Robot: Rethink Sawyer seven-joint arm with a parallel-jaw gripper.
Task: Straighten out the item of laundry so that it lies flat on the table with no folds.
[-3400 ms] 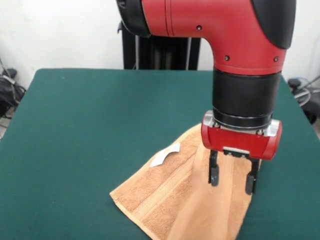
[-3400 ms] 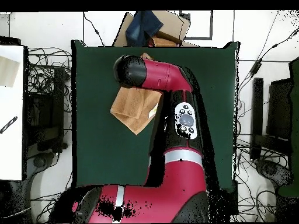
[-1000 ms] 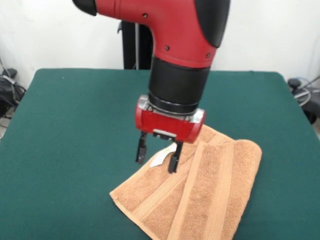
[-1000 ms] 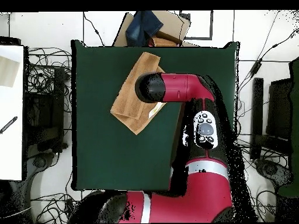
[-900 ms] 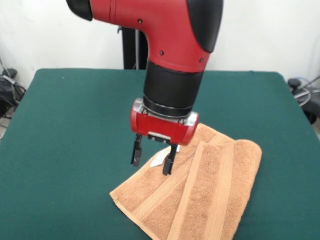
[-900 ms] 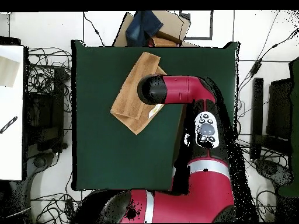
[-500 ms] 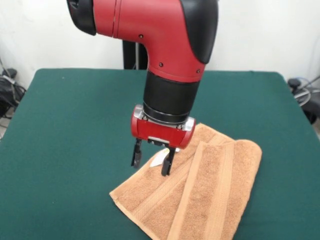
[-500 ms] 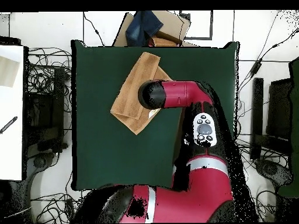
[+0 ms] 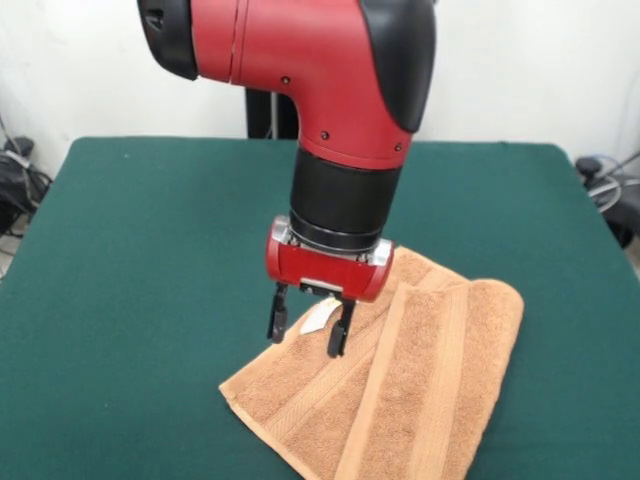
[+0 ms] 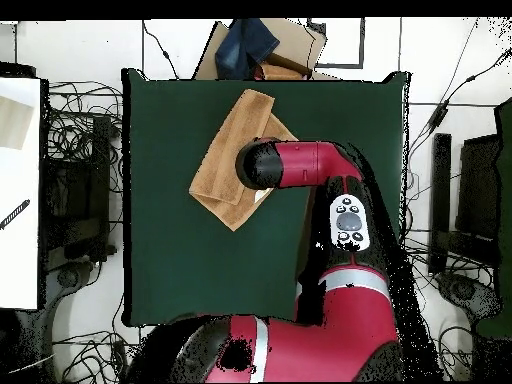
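Orange-tan towel (image 9: 400, 380) lies on our green worktop (image 9: 150, 250), near the middle, one flap still folded over. We've let it go and shifted the gripper (image 9: 309, 330) right, jaws apart above the white label (image 9: 320, 314).

Arm (image 9: 340, 120) vertical, gripper (image 9: 309, 332) pointing down, fingers spread

no readable text; white label (image 9: 318, 315) on towel (image 9: 420, 380) blank.

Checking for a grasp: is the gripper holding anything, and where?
Nothing: the gripper is open above the folded orange-tan terry towel, its fingers straddling the small white label.
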